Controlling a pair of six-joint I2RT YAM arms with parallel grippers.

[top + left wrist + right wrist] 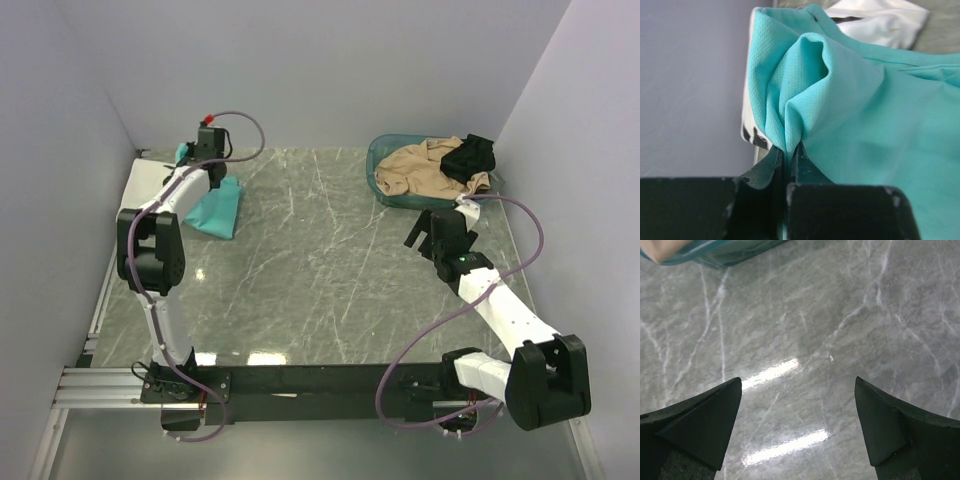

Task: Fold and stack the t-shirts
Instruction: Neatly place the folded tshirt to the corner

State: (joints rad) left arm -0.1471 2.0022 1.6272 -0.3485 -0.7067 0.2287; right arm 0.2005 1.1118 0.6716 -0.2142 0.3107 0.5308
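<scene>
Left gripper (790, 149) — jaws pressed together, pinching a fold of the plain teal mesh-cloth t-shirt (865, 115). The shirt hangs at the upper left of the top view, above the grey marble table (330, 260). A white t-shirt with black print (880, 22) shows just behind it. Right gripper (797, 390) — fingers spread wide above the table, right of centre.

- Plain pale lilac-grey walls close the space in: back wall (320, 70), left wall (50, 200), right wall (590, 130)
- table (330, 270) with a grey marble-patterned top, white veins
- streaks of light (771, 374) reflected on it
- metal rail (100, 385) at its near-left edge
</scene>
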